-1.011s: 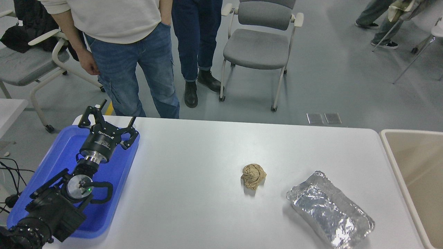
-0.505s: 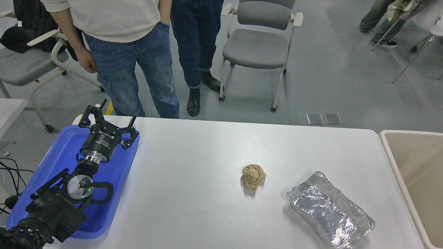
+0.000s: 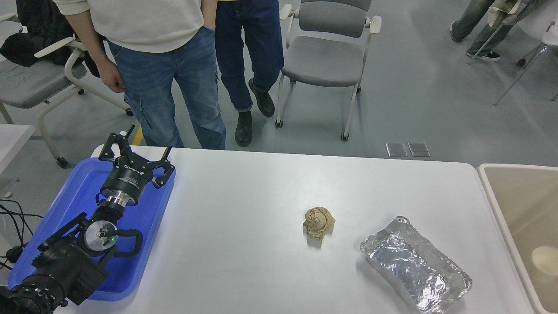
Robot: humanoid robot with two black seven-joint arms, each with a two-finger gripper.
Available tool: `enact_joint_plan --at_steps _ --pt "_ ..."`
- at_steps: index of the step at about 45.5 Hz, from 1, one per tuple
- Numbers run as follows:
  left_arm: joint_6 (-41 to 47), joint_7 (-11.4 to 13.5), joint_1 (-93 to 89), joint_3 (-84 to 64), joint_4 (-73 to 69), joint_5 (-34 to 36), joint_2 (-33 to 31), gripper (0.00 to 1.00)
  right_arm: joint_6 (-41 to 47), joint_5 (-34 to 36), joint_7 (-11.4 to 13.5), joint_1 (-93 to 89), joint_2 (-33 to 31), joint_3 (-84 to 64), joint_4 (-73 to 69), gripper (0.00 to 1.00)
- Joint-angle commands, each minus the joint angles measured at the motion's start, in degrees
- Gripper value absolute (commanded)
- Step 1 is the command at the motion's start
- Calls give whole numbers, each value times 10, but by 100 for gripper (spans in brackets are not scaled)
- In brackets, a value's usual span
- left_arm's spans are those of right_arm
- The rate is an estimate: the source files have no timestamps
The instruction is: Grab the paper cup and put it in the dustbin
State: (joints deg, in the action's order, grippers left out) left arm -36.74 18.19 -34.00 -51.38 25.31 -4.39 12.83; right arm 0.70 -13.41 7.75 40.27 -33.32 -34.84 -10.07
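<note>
Two pieces of clutter lie on the white table in front of you: a crumpled brown paper ball near its middle and, to the right and nearer you, a crinkled silver foil tray, the two close but apart. The paper cup sits inside the dustbin at the right edge of the table, its cream-coloured mouth facing up against the bin's beige interior, low in the visible part of the bin. Your left gripper is parked over the blue plastic tray at the table's left end, its fingers spread wide and holding nothing. Your right arm is out of view. Beyond the far edge, one person in blue jeans and a pale top stands close to the table's left corner, with a second person in dark trousers just behind. A grey chair stands on the floor to their right.
</note>
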Motion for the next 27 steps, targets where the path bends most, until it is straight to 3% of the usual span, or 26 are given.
enact_joint_plan --at_steps 1,15,27 --pt "0 0 0 0 0 0 0 100 -8 1 1 3 -19 40 -8 100" --pt "0 0 0 1 0 0 0 100 -5 -3 1 112 -90 10 -187 100" --pt "0 0 0 1 0 0 0 100 18 -3 1 310 -100 -233 -411 100"
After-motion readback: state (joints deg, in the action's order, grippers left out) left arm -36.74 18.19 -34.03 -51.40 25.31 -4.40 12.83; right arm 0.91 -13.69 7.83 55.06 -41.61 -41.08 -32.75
